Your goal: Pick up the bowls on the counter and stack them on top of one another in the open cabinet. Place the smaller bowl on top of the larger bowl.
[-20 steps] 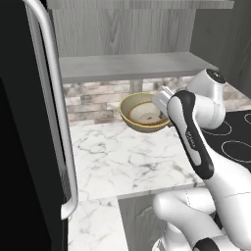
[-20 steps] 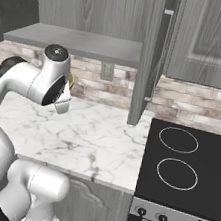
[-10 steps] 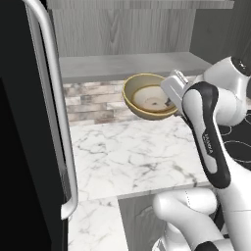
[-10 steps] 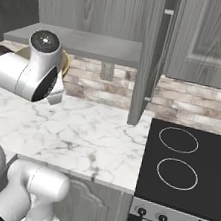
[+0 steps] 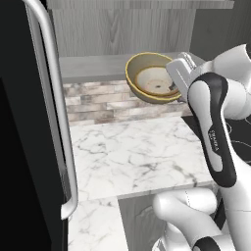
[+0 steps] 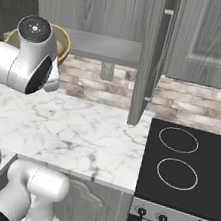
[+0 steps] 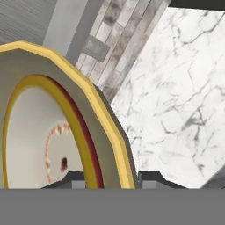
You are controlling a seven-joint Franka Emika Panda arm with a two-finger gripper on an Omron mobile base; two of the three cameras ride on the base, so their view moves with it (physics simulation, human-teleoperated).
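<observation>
Clamped by the gripper [image 7: 107, 178] at the near rim, fingertips either side of the wall: larger bowl [image 5: 147, 77] with smaller bowl [image 5: 156, 83] nested inside, tilted, aloft over the counter [image 5: 137, 152] beside the open cabinet [image 5: 93, 66] shelf's front edge.

The counter [image 5: 132, 152] is bare marble in front of the brick wall, so a gripper could pass low over it. The shelf of the open cabinet [image 5: 88, 66] has flat free surface on its left part. On the left the tall black fridge [image 5: 24, 147] with its silver handle [image 5: 56, 108] closes that side. The larger bowl [image 5: 142, 73], with the smaller bowl [image 5: 156, 83] inside it, hangs tilted at the shelf front edge. To the right a cabinet side panel [image 6: 146, 62] and the stovetop [image 6: 185, 165] limit the room
</observation>
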